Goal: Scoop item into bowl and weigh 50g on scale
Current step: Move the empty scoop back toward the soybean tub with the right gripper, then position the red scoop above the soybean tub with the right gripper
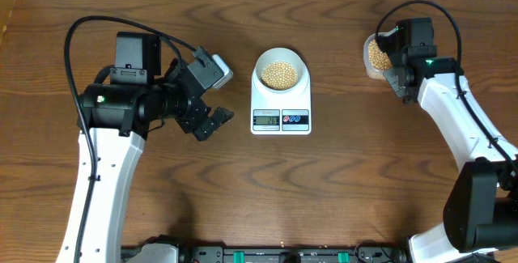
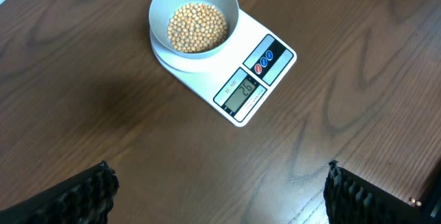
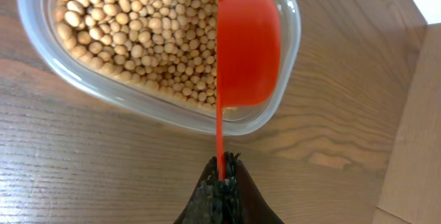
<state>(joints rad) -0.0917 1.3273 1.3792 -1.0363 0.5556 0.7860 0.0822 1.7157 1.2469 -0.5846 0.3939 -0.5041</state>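
Note:
A small white bowl (image 1: 281, 72) holding tan beans (image 2: 197, 27) stands on the white scale (image 1: 281, 109), whose display (image 2: 240, 91) is lit. My left gripper (image 1: 209, 109) hovers open to the left of the scale with nothing between its fingers (image 2: 89, 195). At the far right, my right gripper (image 1: 396, 81) is shut on the thin handle of a red scoop (image 3: 247, 48). The scoop's cup is tilted over the clear plastic tub (image 3: 275, 107), which is full of beans (image 3: 131, 31). In the overhead view the scoop is hidden by the right arm.
The tub (image 1: 371, 57) sits near the table's back right edge. Black arm bases and cables line the front edge (image 1: 267, 255). Bare wood lies between the scale and the tub.

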